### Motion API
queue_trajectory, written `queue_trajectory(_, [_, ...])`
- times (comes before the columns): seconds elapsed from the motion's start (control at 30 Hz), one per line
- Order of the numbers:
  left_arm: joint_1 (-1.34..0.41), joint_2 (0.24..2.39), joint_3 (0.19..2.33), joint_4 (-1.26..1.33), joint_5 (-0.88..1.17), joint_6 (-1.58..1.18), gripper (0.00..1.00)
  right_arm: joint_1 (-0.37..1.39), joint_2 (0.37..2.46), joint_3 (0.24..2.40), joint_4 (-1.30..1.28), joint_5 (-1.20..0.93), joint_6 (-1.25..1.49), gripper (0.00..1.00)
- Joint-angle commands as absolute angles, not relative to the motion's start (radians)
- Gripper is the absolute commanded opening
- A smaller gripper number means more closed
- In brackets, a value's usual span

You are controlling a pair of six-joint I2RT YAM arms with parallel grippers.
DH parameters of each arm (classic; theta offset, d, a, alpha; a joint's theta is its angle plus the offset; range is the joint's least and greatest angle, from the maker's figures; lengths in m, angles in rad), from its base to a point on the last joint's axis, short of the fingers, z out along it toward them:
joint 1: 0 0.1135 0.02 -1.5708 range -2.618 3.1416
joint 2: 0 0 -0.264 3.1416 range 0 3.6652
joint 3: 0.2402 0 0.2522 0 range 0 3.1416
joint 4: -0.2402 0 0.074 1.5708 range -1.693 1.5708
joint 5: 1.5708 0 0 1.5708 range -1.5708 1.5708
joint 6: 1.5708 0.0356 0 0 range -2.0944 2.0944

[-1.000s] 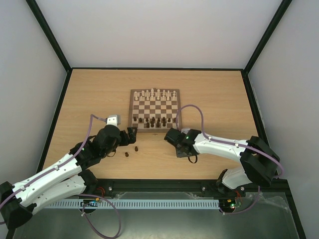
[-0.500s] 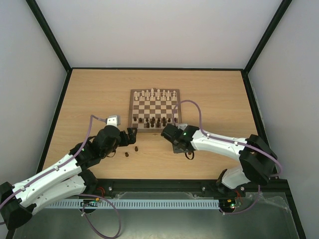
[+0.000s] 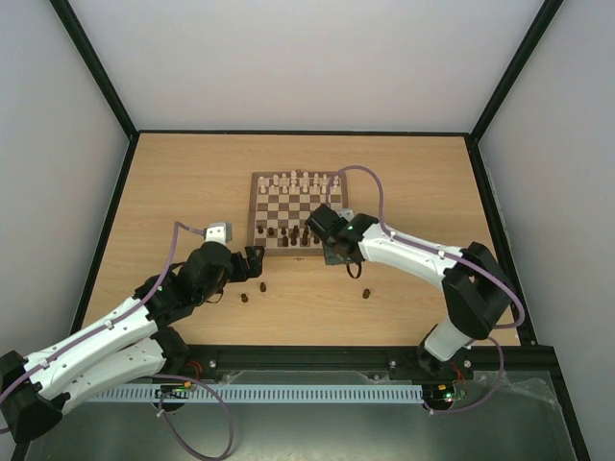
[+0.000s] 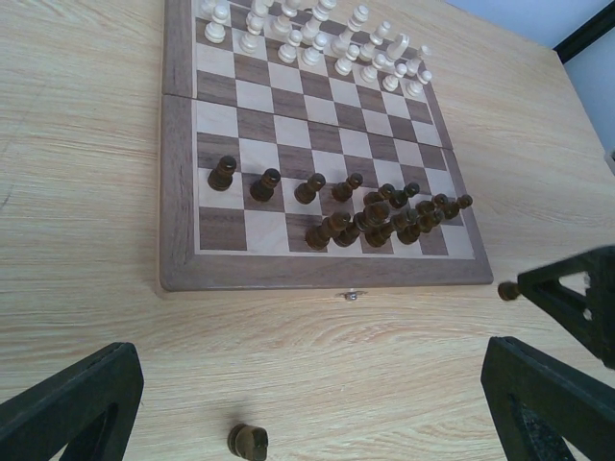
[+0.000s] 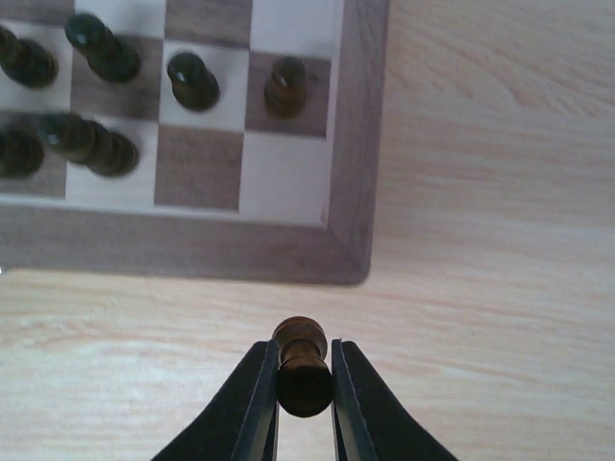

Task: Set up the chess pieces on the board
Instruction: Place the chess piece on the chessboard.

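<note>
The board (image 3: 252,211) lies mid-table, with dark chess pieces (image 3: 298,233) bunched along its near rows. My right gripper (image 5: 304,353) is shut on one dark chess piece (image 5: 306,370), held above the table just short of the board's (image 5: 351,144) near right corner. In the top view my right gripper (image 3: 338,259) is at that corner. The left wrist view shows this same piece (image 4: 507,290) to the right of the board (image 4: 178,192). My left gripper (image 3: 256,261) stands open and empty near the board's near left corner. A loose dark piece (image 4: 247,441) lies on the table between its fingers (image 4: 86,394).
White chessmen (image 3: 300,181) fill the board's far rows. Loose dark pieces lie on the table in front of the board (image 3: 262,285), (image 3: 244,297), (image 3: 365,293). A black frame borders the table.
My right arm has swung from the table up-left to the board's near right corner, carrying the dark piece. One loose piece it covered now shows. The left arm is still.
</note>
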State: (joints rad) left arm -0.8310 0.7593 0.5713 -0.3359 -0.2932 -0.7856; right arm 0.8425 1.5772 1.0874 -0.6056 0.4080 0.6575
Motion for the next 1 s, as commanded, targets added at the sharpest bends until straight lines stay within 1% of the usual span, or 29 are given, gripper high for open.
queue_trajectory(0.0, [-0.836, 0.759, 0.582, -0.348, -0.317, -0.781, 1.00, 0.810, 1.646, 1.157, -0.589, 0.410, 0.578, 0.15])
queue_trajectory(0.23, [-0.835, 0.767, 0.594, -0.359, -0.326, -0.778, 1.00, 0.769, 1.735, 1.209, -0.552, 0.401, 0.541, 0.15])
queue_trajectory(0.63, [-0.836, 0.791, 0.606, -0.362, -0.335, -0.775, 1.00, 0.713, 1.812, 1.244, -0.515, 0.367, 0.500, 0.17])
queue_trajectory(0.87, [-0.836, 0.804, 0.609, -0.358, -0.339, -0.772, 1.00, 0.709, 1.823, 1.242, -0.513, 0.355, 0.492, 0.29])
queue_trajectory(0.97, [-0.836, 0.808, 0.615, -0.366, -0.340, -0.772, 0.99, 0.708, 1.791, 1.229, -0.521, 0.353, 0.499, 0.35])
